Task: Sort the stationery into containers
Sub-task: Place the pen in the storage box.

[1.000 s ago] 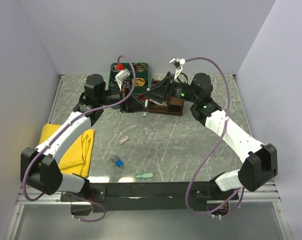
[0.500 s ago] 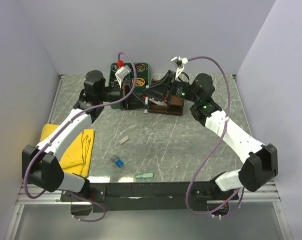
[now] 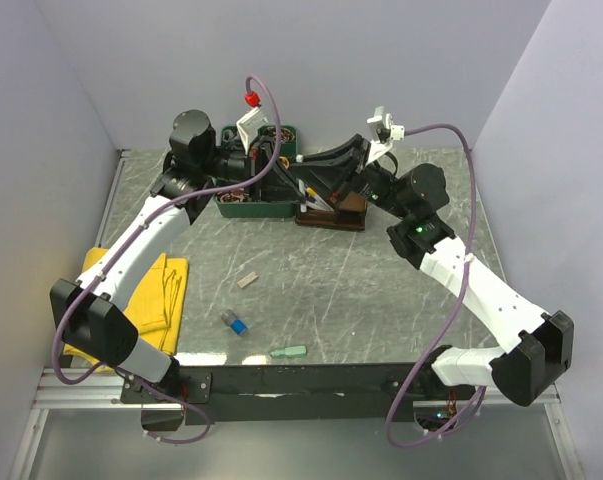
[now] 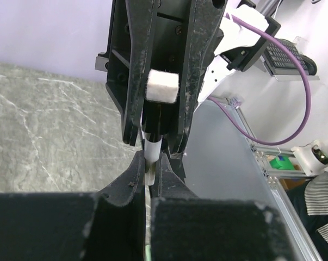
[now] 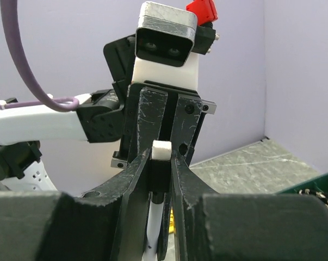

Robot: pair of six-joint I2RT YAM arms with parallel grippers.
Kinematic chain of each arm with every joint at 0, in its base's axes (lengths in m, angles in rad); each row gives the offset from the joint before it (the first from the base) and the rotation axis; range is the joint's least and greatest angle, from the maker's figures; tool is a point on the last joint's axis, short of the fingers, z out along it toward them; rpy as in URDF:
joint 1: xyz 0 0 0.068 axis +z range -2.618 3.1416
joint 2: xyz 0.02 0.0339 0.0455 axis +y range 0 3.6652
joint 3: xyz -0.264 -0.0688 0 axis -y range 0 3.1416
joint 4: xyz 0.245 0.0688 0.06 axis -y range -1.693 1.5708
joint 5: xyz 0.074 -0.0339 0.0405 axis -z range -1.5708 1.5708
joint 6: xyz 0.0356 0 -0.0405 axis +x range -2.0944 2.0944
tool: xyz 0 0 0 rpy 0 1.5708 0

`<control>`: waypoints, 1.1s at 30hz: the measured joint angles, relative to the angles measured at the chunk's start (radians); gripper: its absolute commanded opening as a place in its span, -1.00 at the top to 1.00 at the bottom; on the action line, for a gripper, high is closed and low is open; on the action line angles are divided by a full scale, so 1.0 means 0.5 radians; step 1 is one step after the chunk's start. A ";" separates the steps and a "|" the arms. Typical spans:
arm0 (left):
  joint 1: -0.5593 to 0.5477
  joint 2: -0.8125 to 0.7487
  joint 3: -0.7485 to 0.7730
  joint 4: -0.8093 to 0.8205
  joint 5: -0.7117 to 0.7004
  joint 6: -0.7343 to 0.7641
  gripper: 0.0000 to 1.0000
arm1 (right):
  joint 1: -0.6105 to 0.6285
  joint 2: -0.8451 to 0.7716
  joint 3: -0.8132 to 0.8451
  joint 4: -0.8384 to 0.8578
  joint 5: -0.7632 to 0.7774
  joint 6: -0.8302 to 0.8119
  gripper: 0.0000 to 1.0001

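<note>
Plainly, in the left wrist view the left gripper has its fingers pressed on a white pen. The barrel runs straight out from them toward 12 o'clock. The right gripper faces it head-on, with its jaws flanking the pen's far end.

The right wrist view mirrors this. The white barrel lies between the right fingers, which sit close on either side with no gap to see, so they look to be pinching it too.

From the top view, the two grippers meet tip to tip in the air, the left at 9 o'clock and the right at 3 o'clock. The pen's long axis runs about 12 to 6, mostly hidden between them. The brown organiser lies at about 5 o'clock from that meeting point, under the right arm, which I judge the nearer for the drop. A green tray sits at about 9 o'clock.
</note>
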 measured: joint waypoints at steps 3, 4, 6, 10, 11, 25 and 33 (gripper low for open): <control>-0.008 -0.002 0.008 -0.117 -0.005 0.085 0.99 | 0.002 -0.035 -0.043 -0.007 0.016 -0.018 1.00; -0.008 -0.002 0.009 -0.167 -0.009 0.111 0.99 | 0.002 -0.049 -0.062 -0.004 0.027 -0.021 1.00; -0.007 -0.002 0.010 -0.240 -0.021 0.148 0.99 | 0.002 -0.064 -0.104 0.005 0.047 -0.021 1.00; -0.004 -0.001 0.031 -0.329 -0.039 0.163 0.99 | 0.004 -0.106 -0.176 0.026 0.108 -0.036 1.00; -0.001 0.000 0.049 -0.350 -0.042 0.167 0.99 | 0.004 -0.114 -0.185 0.040 0.124 -0.038 1.00; 0.155 0.004 0.293 -0.448 -0.039 0.270 0.99 | -0.004 -0.155 -0.179 0.074 0.207 -0.155 1.00; 0.187 0.006 0.369 -0.206 -0.175 0.179 0.98 | 0.019 -0.107 -0.227 -0.214 -0.046 -0.215 1.00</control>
